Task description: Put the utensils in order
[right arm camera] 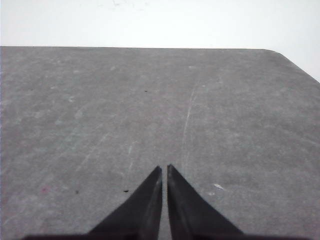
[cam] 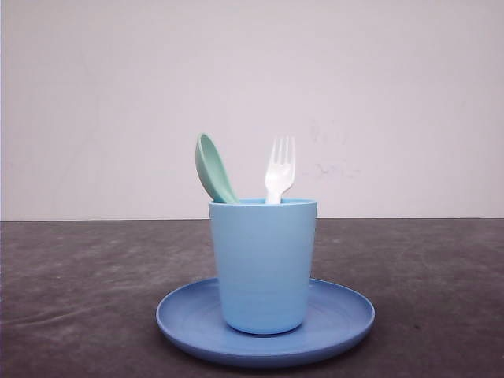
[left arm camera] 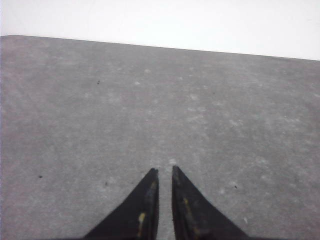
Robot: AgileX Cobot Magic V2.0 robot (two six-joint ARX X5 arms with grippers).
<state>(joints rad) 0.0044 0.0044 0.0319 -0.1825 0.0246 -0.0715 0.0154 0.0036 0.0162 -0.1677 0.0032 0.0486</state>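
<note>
1. Spoon [cam: 214, 168] and fork [cam: 279, 170] stand upright in cup [cam: 263, 264], on plate [cam: 189, 319], mid desk [cam: 79, 299].
2. Left pincer [left arm camera: 164, 172] and right pincer [right arm camera: 164, 169] pressed together, empty, over bare desk.
3. Task looks done; nxt: nothing to grab, prob. just stay clear.

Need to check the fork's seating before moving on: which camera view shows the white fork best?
The front view: the fork stands tines-up in the cup beside the spoon. The wrist views give bare tabletop ahead of the shut left gripper and right gripper.

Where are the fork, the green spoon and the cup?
White fork [cam: 279, 169]: front view, on its tines.
Mint-green spoon [cam: 214, 168]: front view, on its bowl.
Light blue cup [cam: 263, 264]: front view, on its side wall.
</note>
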